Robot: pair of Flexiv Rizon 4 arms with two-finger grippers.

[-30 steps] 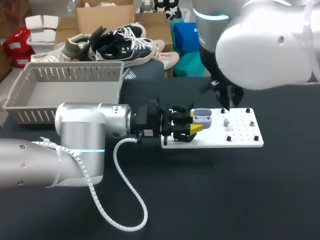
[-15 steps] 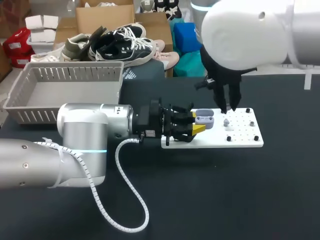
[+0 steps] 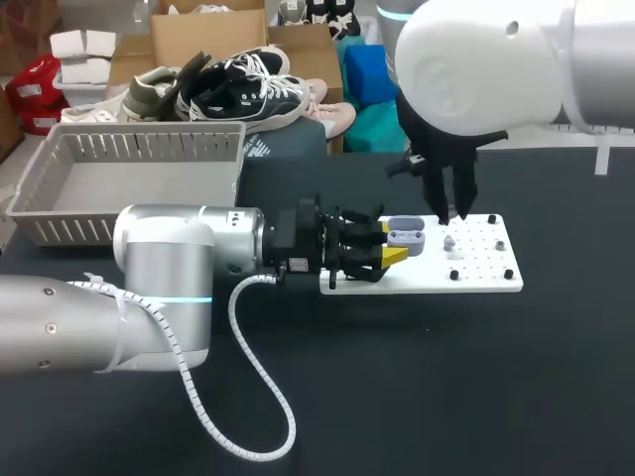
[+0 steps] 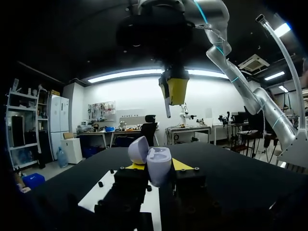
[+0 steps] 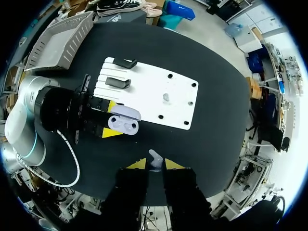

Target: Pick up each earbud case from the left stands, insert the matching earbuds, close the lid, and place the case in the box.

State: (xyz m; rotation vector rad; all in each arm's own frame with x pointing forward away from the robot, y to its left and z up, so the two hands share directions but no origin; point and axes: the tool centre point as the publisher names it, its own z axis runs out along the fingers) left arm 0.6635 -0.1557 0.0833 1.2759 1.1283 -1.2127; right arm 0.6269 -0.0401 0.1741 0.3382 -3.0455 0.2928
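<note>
"Two arms over the black table [image 3: 427, 397]. Start at the far left: what sits there?"

"The grey slatted box [image 3: 129, 151], at the table's back left corner. In front of it the left arm [image 3: 149, 288] lies low and runs toward the middle."

"And the claw on its end?"

"The left gripper [image 3: 389, 248] is level with the left end of the white board [image 3: 481, 283] and is clamped on the lilac earbud case [image 3: 405, 236]. The left wrist view shows the case right between the yellow tips, a finger against each side, with its lid tipped open."

"What is on the board itself?"

"Two black stands [image 5: 118, 83] at its left end, just beside that gripper. Further right, a loose earbud [image 3: 448, 241] lies on the board, apart from the case. Small black pegs [image 3: 455, 275] dot the right part."

"And the other claw?"

"The right arm [image 3: 476, 59] comes in from the upper right. The right gripper [image 3: 451, 210] hangs over the board with its fingers pointing down, just to the right of the case. Its fingers are pinched together on a held earbud [image 5: 155, 158], small and white, between the yellow tips."

"Does that one touch the case?"

"No. It is up in the air. The open case lies below it and a little to the left."
</note>
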